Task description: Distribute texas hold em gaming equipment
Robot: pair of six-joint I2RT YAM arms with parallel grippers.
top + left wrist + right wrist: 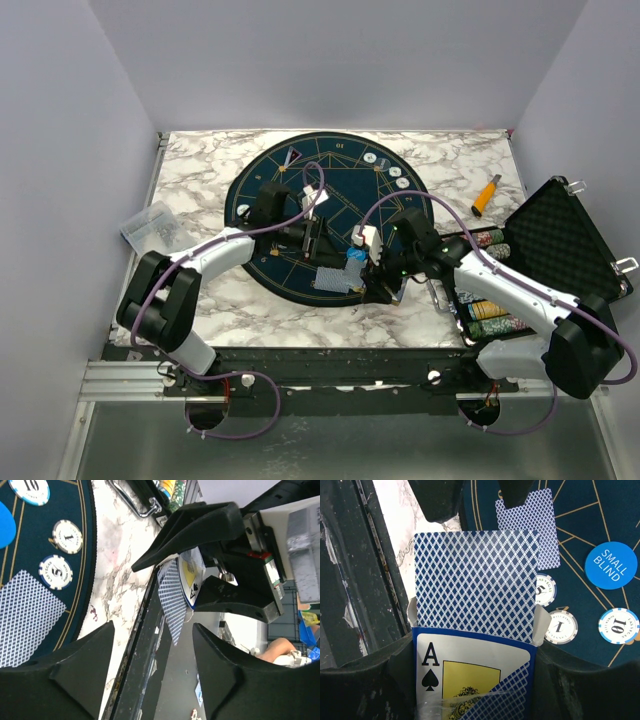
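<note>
A card (475, 580) stands half out of the box (470, 675), its blue lattice back toward the right wrist camera. We see the right gripper (164, 585) clamped on that box, a finger on each side, holding it over the near rim of the mat (300, 190), close to the marble table (200, 170).

The left gripper (152, 640) faces the box with its jaws spread and nothing between them. Its fingers (440, 500) hang just past the card's free end, and we cannot tell whether they touch it.

A second card (542, 535) lies face down on the mat. Near it we find a 5 chip (545, 590), a 1 chip (561, 627) and a 10 chip (619, 625), all flat and apart from one another, and a blue disc (611, 565) reading SMALL BLIND. More chips (395, 172) dot the mat's far right rim.

At the right the case (560, 240) stands open with chip stacks (490, 310) in it. An orange tool (485, 195) lies beyond it, and a clear bag (150, 225) lies at the left.
</note>
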